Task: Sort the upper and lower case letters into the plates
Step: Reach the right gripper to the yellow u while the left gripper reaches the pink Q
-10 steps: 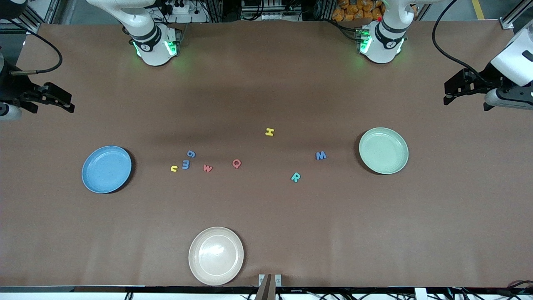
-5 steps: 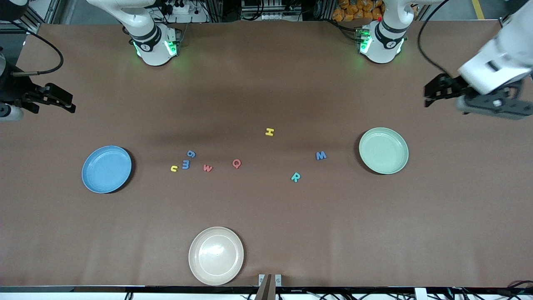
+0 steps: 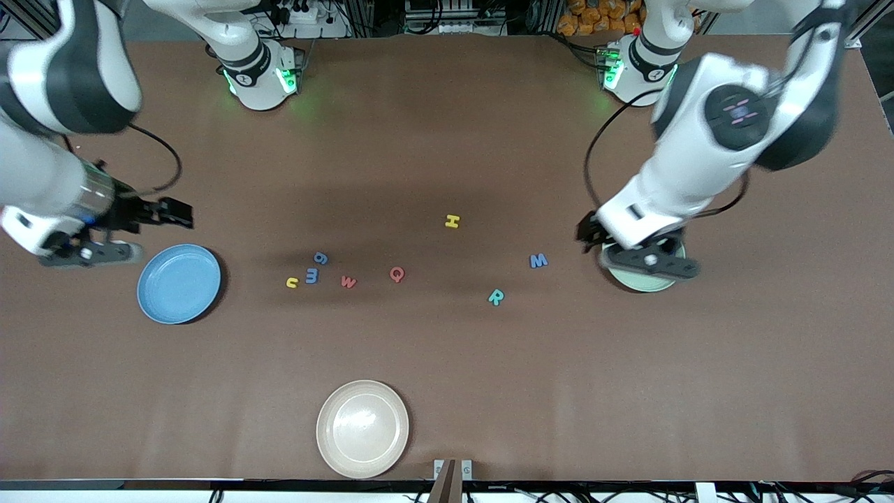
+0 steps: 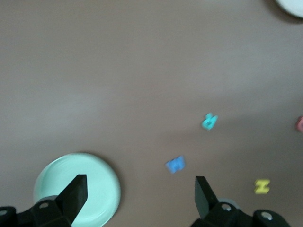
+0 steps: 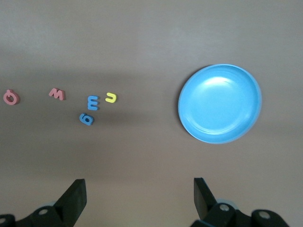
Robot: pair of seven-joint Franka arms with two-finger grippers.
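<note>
The blue plate [image 3: 179,283] lies toward the right arm's end; it also shows in the right wrist view [image 5: 219,103]. The mint green plate [image 3: 639,283] is mostly hidden under the left hand; its bare part shows in the left wrist view [image 4: 92,182]. Between the plates lie a yellow H [image 3: 452,221], blue W [image 3: 538,261], teal R [image 3: 495,297], red Q [image 3: 397,274], red w [image 3: 348,282], blue m [image 3: 311,276], blue g [image 3: 320,258] and yellow u [image 3: 292,282]. My left gripper [image 3: 589,236] is open over the mint plate's rim, beside the W [image 4: 175,164]. My right gripper [image 3: 172,213] is open beside the blue plate.
A beige plate [image 3: 362,428] sits near the table's front edge. The two arm bases stand along the edge farthest from the front camera. Bare brown table lies around the letters.
Both arms have swung in from the table's ends. The left hand now covers the mint plate. The right hand has come next to the blue plate. Letters and plates have not moved.
</note>
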